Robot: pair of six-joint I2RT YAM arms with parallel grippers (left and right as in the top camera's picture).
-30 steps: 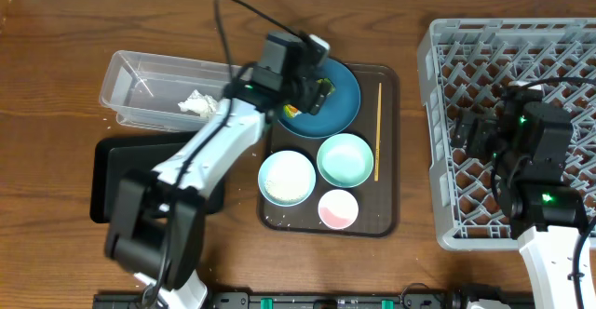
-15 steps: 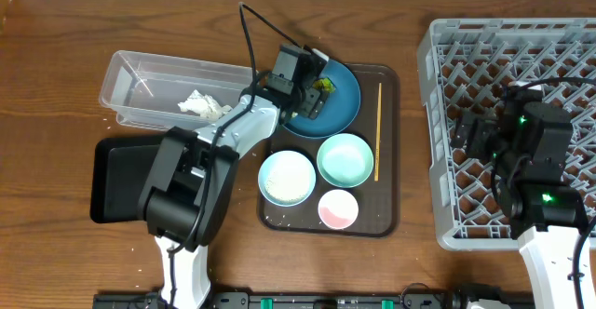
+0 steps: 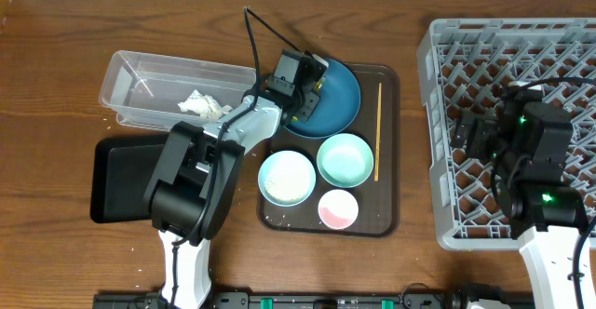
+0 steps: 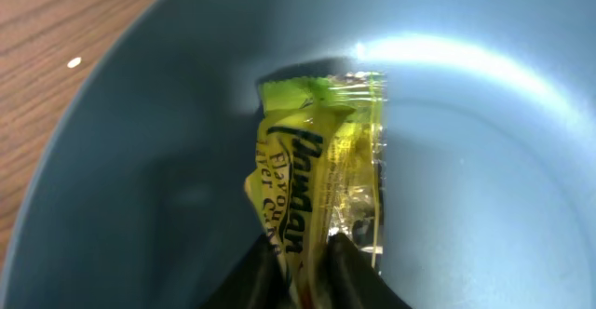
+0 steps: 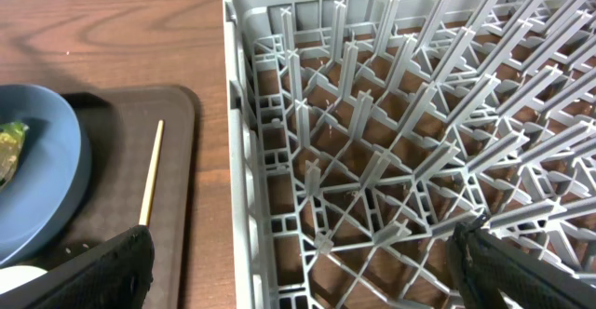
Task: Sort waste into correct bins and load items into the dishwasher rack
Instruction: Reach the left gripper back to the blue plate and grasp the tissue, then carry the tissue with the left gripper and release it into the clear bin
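Brown wood-grain tabletop (image 3: 56, 30) carries everything. My left gripper (image 4: 303, 270) has its jaws pinched on the near end of the yellow-green wrapper (image 4: 321, 169). The wrapper lies on the floor of the dark-blue dish (image 4: 484, 160), stretching ahead of the fingertips. I judge that an end grip lets it peel off cleanly.

Behind the jaws, toward the arm's base, sit the clear tub (image 3: 140, 81) holding a crumpled paper scrap (image 3: 200, 104), and the black tray (image 3: 112, 179). Only the dish rim stands between.

Beside the dish on the brown serving tray (image 3: 389, 160) are a mint-green bowl (image 3: 345, 158), white bowl (image 3: 287, 177), pink cup (image 3: 337, 208) and wooden stick (image 3: 377, 132).

My right gripper (image 5: 312, 272) hangs with its jaws wide apart, the dishwasher rack (image 5: 372, 114) beneath and ahead of them.
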